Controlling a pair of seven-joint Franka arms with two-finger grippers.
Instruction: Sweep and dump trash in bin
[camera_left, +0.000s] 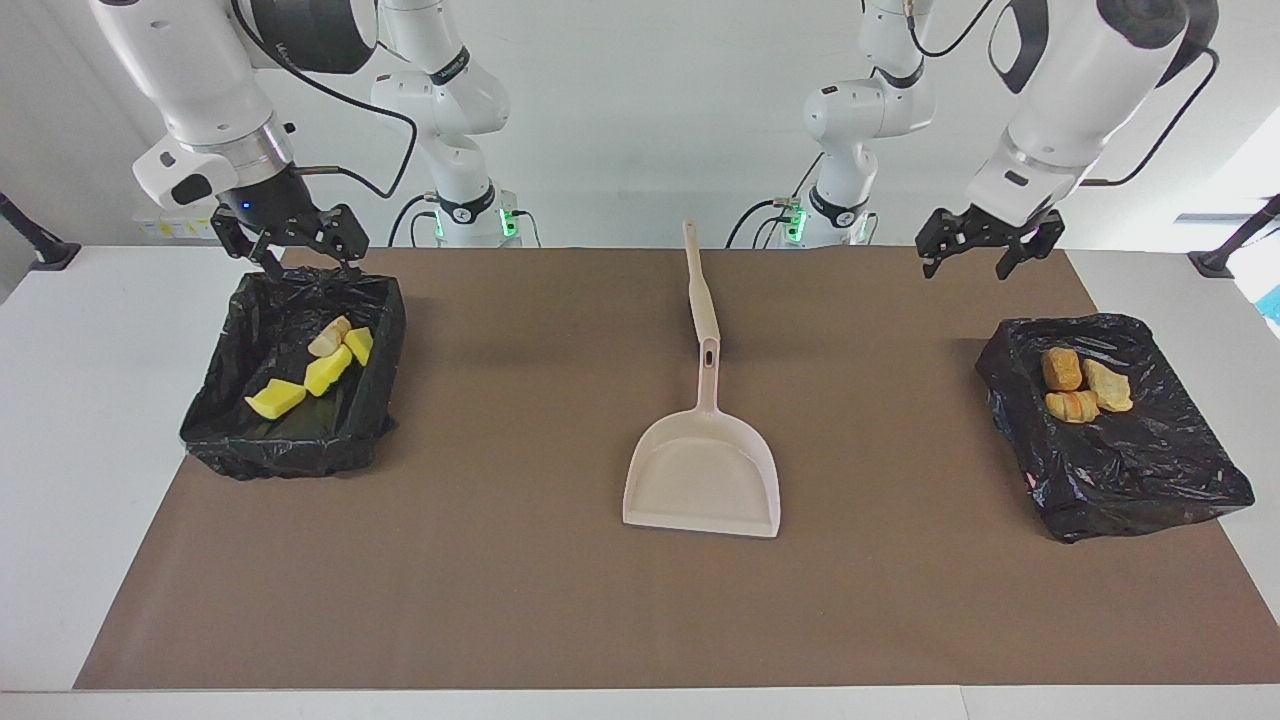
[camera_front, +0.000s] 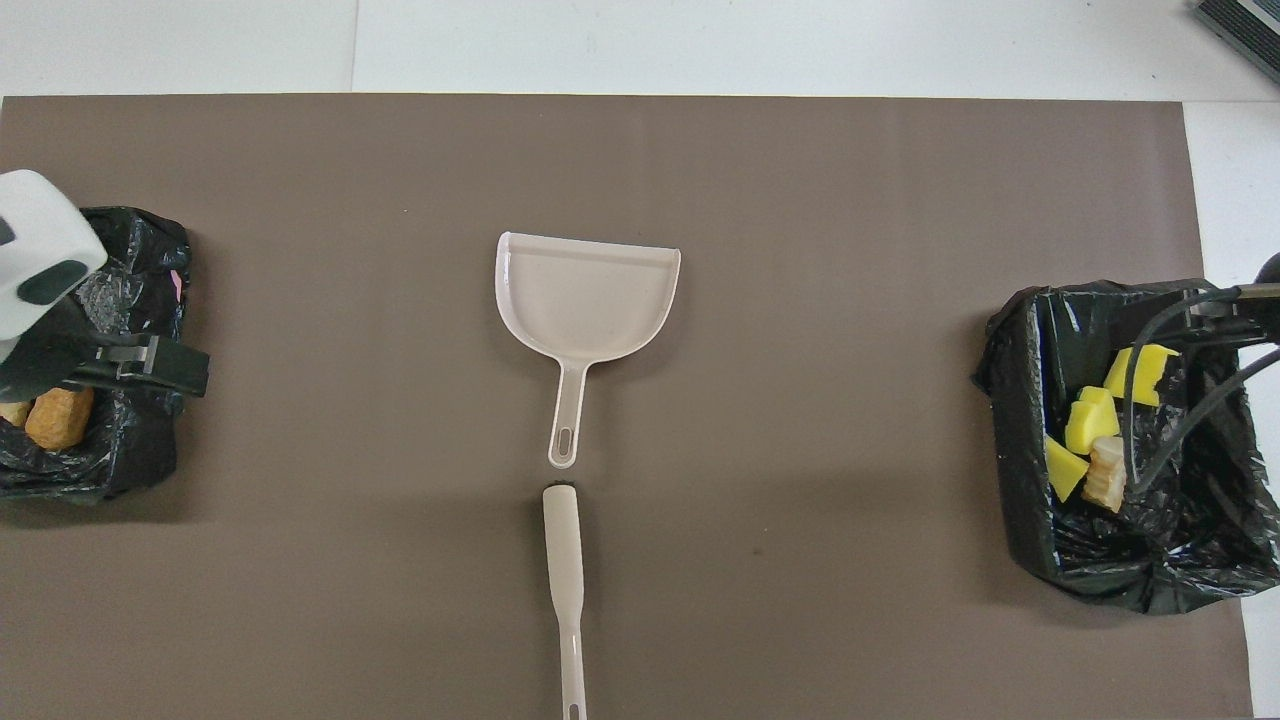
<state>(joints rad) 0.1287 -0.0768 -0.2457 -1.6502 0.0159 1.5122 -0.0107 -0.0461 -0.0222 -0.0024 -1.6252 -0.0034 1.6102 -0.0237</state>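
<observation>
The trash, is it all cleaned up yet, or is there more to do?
It looks all cleaned up. Four lumps, mostly yellow, lie in the bin at the right arm's end; three tan lumps lie on the black bag at the left arm's end. No lumps show on the mat. The dustpan lies empty. The left gripper and right gripper are open, holding nothing.

Brown mat (camera_left: 520, 560). Beige dustpan (camera_left: 702, 482), beige brush (camera_left: 700, 290). Black bin liners (camera_left: 290, 440). Yellow lumps (camera_left: 327, 371), tan lumps (camera_left: 1106, 385), one orange-brown lump (camera_left: 1061, 369).
</observation>
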